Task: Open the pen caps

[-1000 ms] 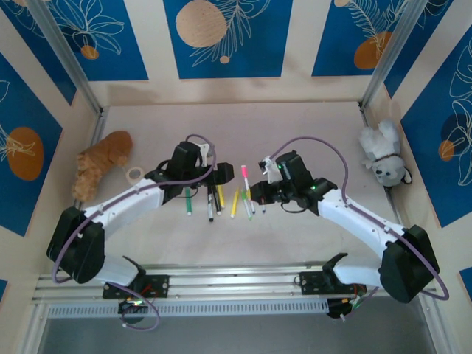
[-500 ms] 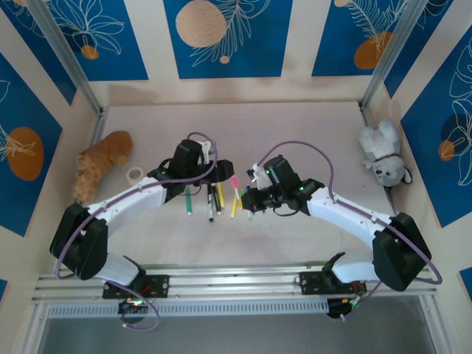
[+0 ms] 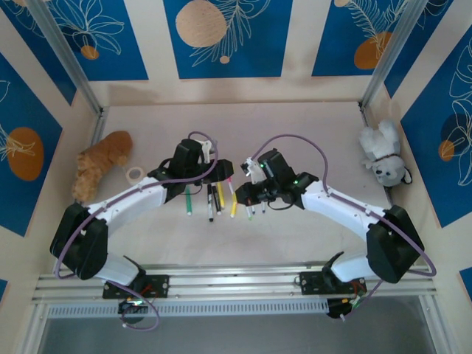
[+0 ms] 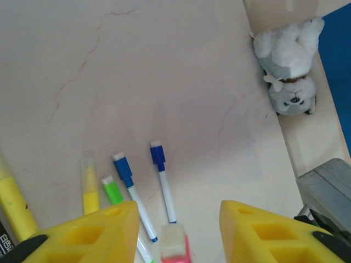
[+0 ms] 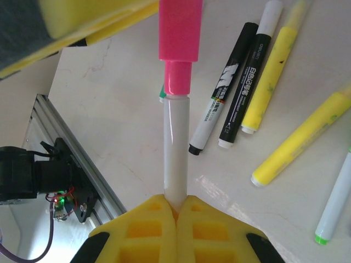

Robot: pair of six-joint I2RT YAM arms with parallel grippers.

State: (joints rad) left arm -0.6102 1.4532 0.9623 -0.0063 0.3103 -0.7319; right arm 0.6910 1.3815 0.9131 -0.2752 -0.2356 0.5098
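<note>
While clamped shut on the white pen body (image 5: 176, 148), holds it up off the table (image 4: 164, 66) in the right gripper (image 5: 176, 211), pink cap (image 5: 180, 30) aimed toward the left gripper (image 4: 178, 216). Shows left jaws about half-wide, straddling the cap end, with clear gaps either side in the left wrist view; looks nearer to contact in the right wrist view, too blurred to call. Reads as cap on, nothing pulled yet.

Likely failure modes, judged from this pose:
- Pinching off-centre, with the cap a bit nearer one yellow finger (image 4: 98, 230) than the other, shoving the pen sideways and levering it in the right grip
- Closing too far down and catching the narrower pink collar below the cap too, ending in a pull with no separation
- Gripping only the very tip of the cap, then slipping off under load
- Sliding the smooth body out through the right fingers, given a hold near the tail end only, dragging the whole pen along instead of popping the cap
- Pulling at an angle to the pen axis, jamming rather than freeing
- Dropping cap or pen onto the loose black pens (image 5: 233, 93), yellow pens (image 5: 271, 76) and blue-capped pens (image 4: 158, 159) on the table nearby, scattering them
- Clipping wrists together, sitting very near each other in the top view
</note>
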